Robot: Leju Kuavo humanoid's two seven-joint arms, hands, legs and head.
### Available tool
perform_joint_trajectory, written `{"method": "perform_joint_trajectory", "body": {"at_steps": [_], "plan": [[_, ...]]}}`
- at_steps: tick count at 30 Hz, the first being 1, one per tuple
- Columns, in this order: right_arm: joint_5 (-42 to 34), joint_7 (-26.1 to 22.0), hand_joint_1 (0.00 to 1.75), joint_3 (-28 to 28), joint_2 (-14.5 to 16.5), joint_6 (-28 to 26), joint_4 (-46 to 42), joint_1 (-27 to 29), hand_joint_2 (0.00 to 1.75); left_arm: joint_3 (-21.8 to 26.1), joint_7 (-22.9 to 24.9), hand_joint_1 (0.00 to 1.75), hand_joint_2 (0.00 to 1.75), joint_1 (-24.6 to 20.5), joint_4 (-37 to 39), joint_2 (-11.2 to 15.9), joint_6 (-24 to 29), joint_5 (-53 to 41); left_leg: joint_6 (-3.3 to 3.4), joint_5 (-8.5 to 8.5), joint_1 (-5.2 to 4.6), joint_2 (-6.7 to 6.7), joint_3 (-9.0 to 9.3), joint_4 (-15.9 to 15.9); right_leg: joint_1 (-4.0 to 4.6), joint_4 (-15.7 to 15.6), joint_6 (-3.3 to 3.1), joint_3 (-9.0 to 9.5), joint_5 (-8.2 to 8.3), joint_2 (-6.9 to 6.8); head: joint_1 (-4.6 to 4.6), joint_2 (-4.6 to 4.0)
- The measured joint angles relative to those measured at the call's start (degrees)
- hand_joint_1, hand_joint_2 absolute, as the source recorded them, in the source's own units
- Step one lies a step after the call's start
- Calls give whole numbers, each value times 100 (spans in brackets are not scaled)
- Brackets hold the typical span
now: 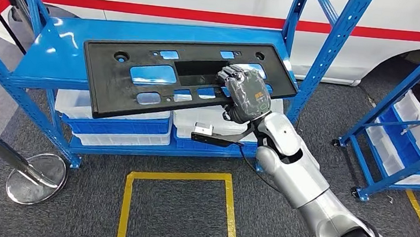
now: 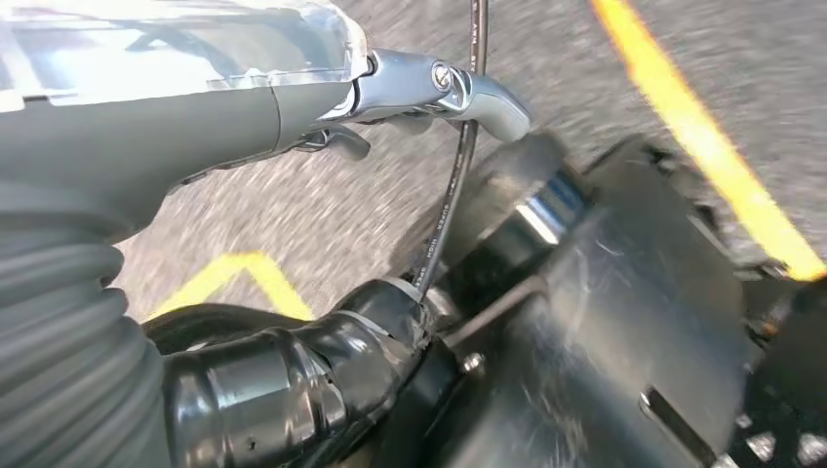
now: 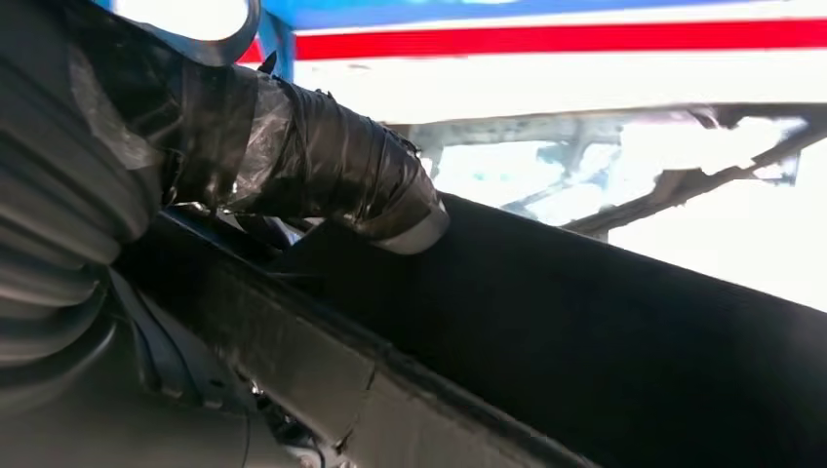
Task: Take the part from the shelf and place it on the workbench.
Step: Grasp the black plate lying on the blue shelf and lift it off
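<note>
The robot's silver right arm (image 1: 306,180) is coming in from about five o'clock in the head view, nearest to the camera, and is reaching up toward the centre. Its right hand (image 1: 246,96), covered with a dark grey ribbed cover, is gripping the near edge of the long black flat plastic part with many cut-out holes (image 1: 142,74); in the right wrist view the thick thumb wrapped in dark tape (image 3: 332,166) is pressing on the top of the black panel (image 3: 585,331), so this hand is holding the part. The part is in the air above the top board of the blue metal shelf (image 1: 57,51), around twelve o'clock, and its near edge is sticking out past the front of the board. Under it, white and blue plastic bins (image 1: 120,124) are sitting on the lower board. A yellow tape square (image 1: 175,214) is marking the dark grey carpet at six o'clock. The left hand (image 2: 293,97) is hanging above the carpet floor, its fingers (image 2: 468,93) holding nothing; how wide they are apart, I cannot tell.
</note>
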Motion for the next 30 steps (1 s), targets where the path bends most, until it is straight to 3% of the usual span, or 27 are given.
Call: {"method": "perform_joint_trajectory", "body": {"at_steps": [1, 2, 3, 4, 6, 8, 10, 12, 15, 16, 17, 18, 20, 22, 24, 27, 30], "plan": [[13, 19, 175, 7, -18, 10, -3, 6, 175, -1, 0, 0, 175, 14, -53, 22, 74, 37, -1, 52, -6, 1, -80, 15, 2, 246, 7, -16, 4, 0, -1, 0], [26, 34, 175, 10, -37, 20, -7, 11, 175, -1, 0, 0, 175, 30, -110, 48, 146, 34, -6, 95, -11, 2, -156, 36, 5, 315, 4, 54, 115, 0, -1, 0], [33, 42, 175, 11, -58, 26, -16, 14, 175, -2, 0, 0, 175, 43, -164, 74, 200, 5, -15, 128, -16, 1, -222, 64, 10, 151, -13, 236, 274, 0, -1, 0], [36, 45, 175, 11, -75, 29, -33, 12, 175, -2, 0, 0, 175, 53, -212, 101, 232, -15, -26, 151, -20, 1, -275, 97, 23, -220, -46, 516, 371, -1, -2, 0], [36, 49, 175, 11, -99, 30, -77, 1, 175, -2, 0, 0, 175, 62, -291, 137, 256, -33, -62, 185, -39, 2, -348, 154, 55, -987, -115, 1047, 346, -8, -2, 0], [38, 52, 175, 12, -112, 30, -112, -8, 175, -3, 5, 0, 175, 64, -346, 161, 275, -80, -124, 226, -45, 7, -381, 172, 86, -1299, -158, 1218, 260, -12, -3, 0], [59, 62, 175, 15, -121, 46, -133, -10, 175, -4, 81, 0, 175, 62, -384, 199, 352, -481, -196, 240, -44, 5, -405, 187, 65, -1371, -219, 1198, 319, -16, -3, 0], [98, 97, 175, 19, -126, 114, -179, -20, 175, -5, 246, 0, 175, 44, -393, 253, 466, -1654, -265, 18, -34, -12, -530, 449, 23, -1425, -300, 1168, 403, -34, -4, 0], [143, 195, 175, 20, -131, 291, -275, -41, 175, -7, 418, 0, 175, -108, -315, 430, 520, -4745, -357, -565, 35, -20, -954, 1486, 20, -1402, -337, 1055, 477, -65, -4, 0], [149, 221, 175, 20, -132, 344, -302, -43, 175, -7, 415, 0, 175, -222, -281, 510, 508, -5767, -382, -623, 54, -20, -1034, 1713, 16, -1379, -330, 1012, 492, -79, -4, 0], [151, 235, 175, 20, -131, 390, -326, -47, 175, -5, 362, 0, 175, -364, -252, 586, 486, -6599, -404, -565, 70, -19, -1012, 1727, 5, -1351, -321, 972, 501, -95, -5, 0], [152, 243, 175, 21, -129, 433, -348, -52, 175, -2, 282, 0, 175, -521, -235, 644, 462, -7279, -423, -416, 86, -19, -879, 1520, -11, -1321, -308, 939, 507, -110, -5, 0], [152, 250, 175, 22, -115, 502, -390, -83, 175, 15, 83, 0, 175, -811, -203, 711, 411, -8174, -447, -112, 113, -29, -433, 749, -25, -1258, -264, 884, 509, -128, -4, 0], [153, 249, 175, 22, -92, 540, -414, -127, 175, 33, -55, 0, 175, -949, -185, 753, 381, -8608, -414, -6, 102, -54, -191, 292, -17, -1218, -195, 843, 526, -111, -3, 0], [154, 248, 175, 22, -79, 552, -426, -154, 175, 47, -104, 0, 175, -980, -167, 787, 359, -8799, -367, 10, 96, -68, -201, 236, -4, -1208, -183, 815, 546, -85, -2, 0], [154, 229, 175, 23, -72, 563, -431, -185, 175, 159, -212, 0, 175, -1008, -144, 802, 324, -9254, -324, 37, 88, -80, -230, 208, -4, -1236, -259, 802, 586, -82, -2, 0], [154, 206, 175, 25, -47, 590, -431, -234, 175, 327, -413, 0, 175, -1017, -131, 816, 284, -9677, -276, 67, 78, -86, -261, 209, -8, -1286, -236, 802, 638, -91, -2, 0]]}}
